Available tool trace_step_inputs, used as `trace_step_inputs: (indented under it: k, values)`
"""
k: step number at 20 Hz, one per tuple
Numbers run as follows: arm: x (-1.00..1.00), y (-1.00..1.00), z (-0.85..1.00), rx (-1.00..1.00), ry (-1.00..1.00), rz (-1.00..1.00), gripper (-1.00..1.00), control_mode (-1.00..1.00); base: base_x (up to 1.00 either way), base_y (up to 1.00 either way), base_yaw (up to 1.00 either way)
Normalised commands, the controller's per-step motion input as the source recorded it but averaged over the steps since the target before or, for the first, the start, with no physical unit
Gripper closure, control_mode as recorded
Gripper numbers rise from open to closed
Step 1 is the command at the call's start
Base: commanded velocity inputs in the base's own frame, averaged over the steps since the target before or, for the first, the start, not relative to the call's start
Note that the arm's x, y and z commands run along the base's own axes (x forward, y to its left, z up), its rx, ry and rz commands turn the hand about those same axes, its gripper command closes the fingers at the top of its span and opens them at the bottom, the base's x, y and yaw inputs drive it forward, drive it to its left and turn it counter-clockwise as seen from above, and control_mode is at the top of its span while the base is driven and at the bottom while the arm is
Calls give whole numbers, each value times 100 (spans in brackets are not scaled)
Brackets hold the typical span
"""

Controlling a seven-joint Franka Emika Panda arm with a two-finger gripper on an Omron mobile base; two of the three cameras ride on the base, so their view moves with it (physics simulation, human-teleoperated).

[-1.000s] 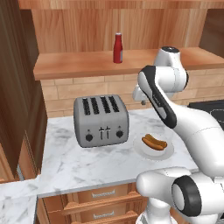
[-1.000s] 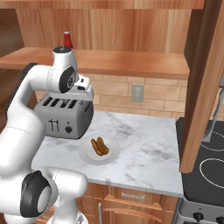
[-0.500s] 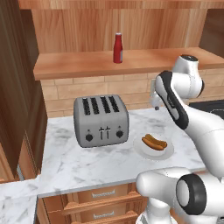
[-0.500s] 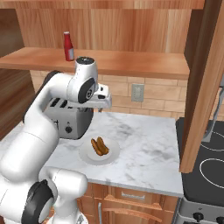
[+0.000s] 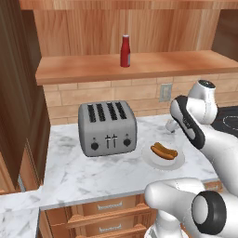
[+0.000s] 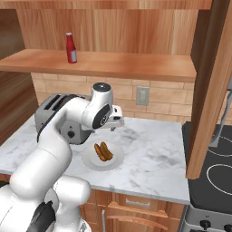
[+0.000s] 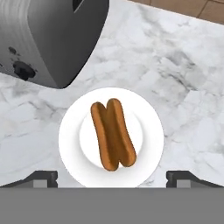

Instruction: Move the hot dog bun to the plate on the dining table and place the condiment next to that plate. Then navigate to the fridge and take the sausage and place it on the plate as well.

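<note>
- Simulated kitchen, marble counter (image 5: 74,172) w/ wooden drawers below and a wood shelf (image 5: 139,65) above.
- Hot dog bun (image 7: 112,134): orange-brown, split lengthwise, lying on a small round white dish (image 7: 70,140) near the counter's front edge, just beside the toaster (image 5: 107,128).
- Gripper (image 7: 111,177) hovers above the bun, apart from it, pointing down; jaws spread wide, nothing held. Both dark fingertips (image 7: 39,178) sit outside the dish's rim in the hand view.
- Condiment (image 5: 125,51): red bottle w/ white cap, upright on the shelf, well apart from the bun.
- Handling, by judgement: bun probably light, soft, squashy; hard squeeze may dent it or close the split. Best hold likely across its short width at mid-length, fingers on the two long outer sides.
- Dish looks smooth, so the bun could slide if nudged sideways.
</note>
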Motion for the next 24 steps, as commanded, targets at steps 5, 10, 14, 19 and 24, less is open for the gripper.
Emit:
trace_step_inputs:
  k: [5, 10, 14, 19, 24]
  values:
    - [2, 1, -76, -6, -1, 4, -100, -100, 0, 0, 0]
    - [17, 0, -61, -5, -1, 0, -100, -100, 0, 0, 0]
    - [19, 0, -46, -2, -3, 2, -100, -100, 0, 0, 0]
    - [26, 0, -31, 0, -4, 5, -100, -100, 0, 0, 0]
    - [35, 0, -22, 0, -1, 4, -100, -100, 0, 0, 0]
